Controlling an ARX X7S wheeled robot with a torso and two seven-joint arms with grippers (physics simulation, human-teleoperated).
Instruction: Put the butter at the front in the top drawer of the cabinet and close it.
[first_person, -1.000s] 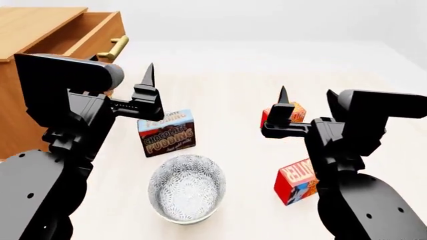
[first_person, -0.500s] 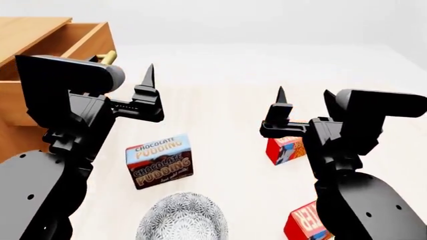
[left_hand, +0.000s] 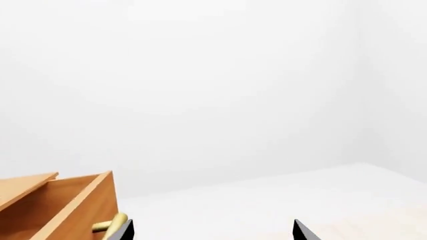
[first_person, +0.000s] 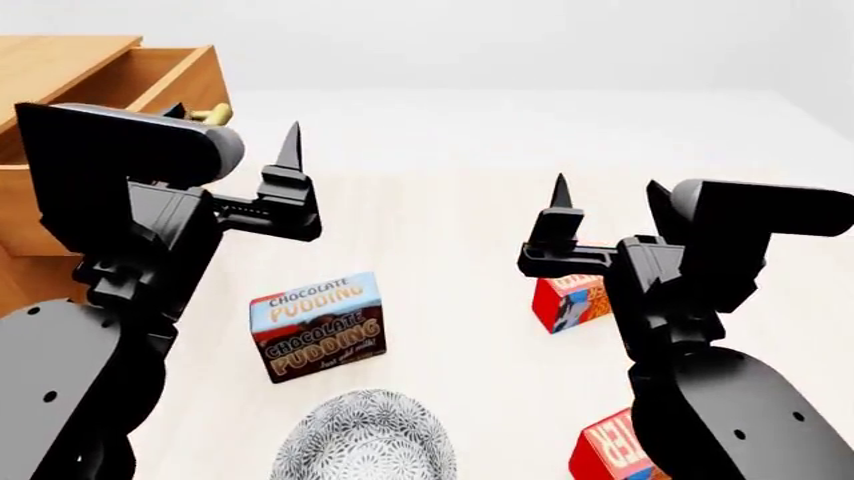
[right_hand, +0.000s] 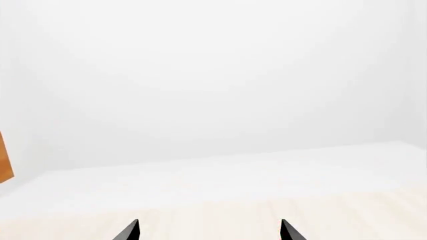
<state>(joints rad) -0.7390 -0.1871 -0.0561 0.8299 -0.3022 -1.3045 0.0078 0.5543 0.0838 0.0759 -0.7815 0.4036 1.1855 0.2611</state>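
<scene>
Against the view of a second ago, the whole head picture has slid: the cabinet (first_person: 54, 215) now sits lower and slightly further left in the frame, and the top drawer (first_person: 127, 75) with its brass handle (first_person: 210, 115) is largely cut off behind the left arm; the chocolate pudding box (first_person: 318, 326) has dropped from centre-left to lower left of centre; the patterned bowl (first_person: 364, 440) has sunk to the bottom edge, only its upper part showing; the rear butter box (first_person: 574, 300) has moved lower, right of centre; the front butter box (first_person: 617, 452) has slipped to the bottom right; over the last half second, the left gripper (first_person: 290, 165) has edged slightly up and left.
</scene>
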